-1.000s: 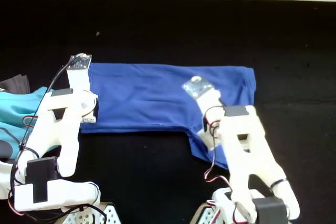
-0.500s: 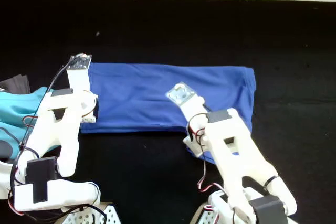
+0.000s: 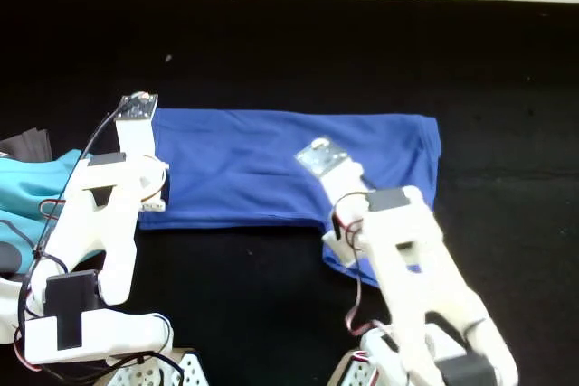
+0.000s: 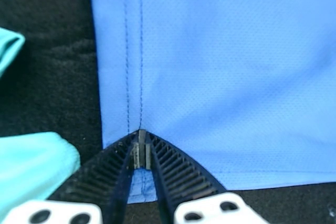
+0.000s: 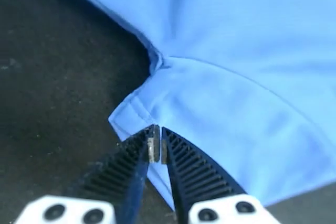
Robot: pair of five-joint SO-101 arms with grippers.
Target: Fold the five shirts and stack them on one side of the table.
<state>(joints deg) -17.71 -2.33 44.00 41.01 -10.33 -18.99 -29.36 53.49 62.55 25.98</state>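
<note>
A blue shirt lies flat across the middle of the black table, folded into a long band, with one sleeve sticking out toward the front. My left gripper sits at the shirt's left hem near the front corner. In the left wrist view, the left gripper is shut on the stitched hem. My right gripper hangs over the sleeve. The right wrist view has the right gripper shut on the sleeve's cuff edge.
A teal shirt lies bunched at the table's left edge, beside the left arm, with a dark item behind it. Teal cloth lies close to the left gripper. The black tabletop stretches bare behind the blue shirt.
The right arm swung left and toward the front over the sleeve, then eased back slightly. The left arm kept still at the hem.
</note>
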